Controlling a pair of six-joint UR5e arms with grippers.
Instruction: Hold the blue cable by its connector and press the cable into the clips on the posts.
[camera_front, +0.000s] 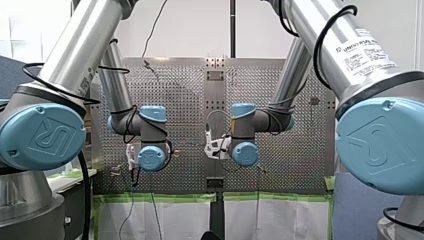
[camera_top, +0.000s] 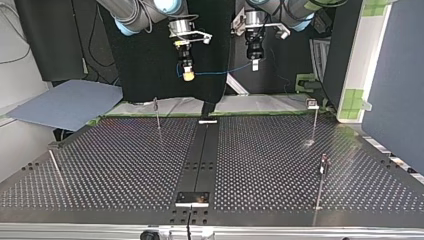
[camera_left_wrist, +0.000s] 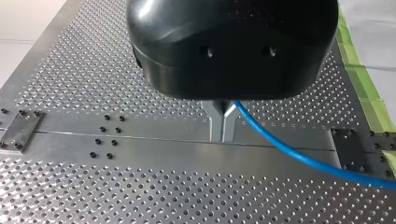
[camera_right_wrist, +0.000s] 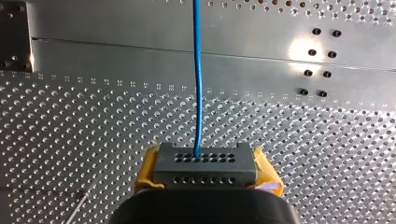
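In the top view both grippers hang high above the far edge of the perforated table (camera_top: 125, 165). My right gripper (camera_top: 188, 76), with yellow pads, is at that view's left. My left gripper (camera_top: 255, 65), with metal fingers, is at its right. The blue cable (camera_top: 215, 73) spans between them. In the right wrist view my right gripper (camera_right_wrist: 205, 158) is shut on the dark grey connector (camera_right_wrist: 210, 173), and the blue cable (camera_right_wrist: 197, 93) runs straight ahead from it. In the left wrist view my left gripper (camera_left_wrist: 223, 137) is shut on the blue cable (camera_left_wrist: 289, 151), which trails off to one side.
Thin posts with clips stand on the table: one at the top view's far left (camera_top: 157, 114), one far right (camera_top: 314, 120), one near right (camera_top: 321, 182). A thin rod (camera_top: 56, 167) leans at the near left. A dark centre strip (camera_top: 202, 155) runs down the table.
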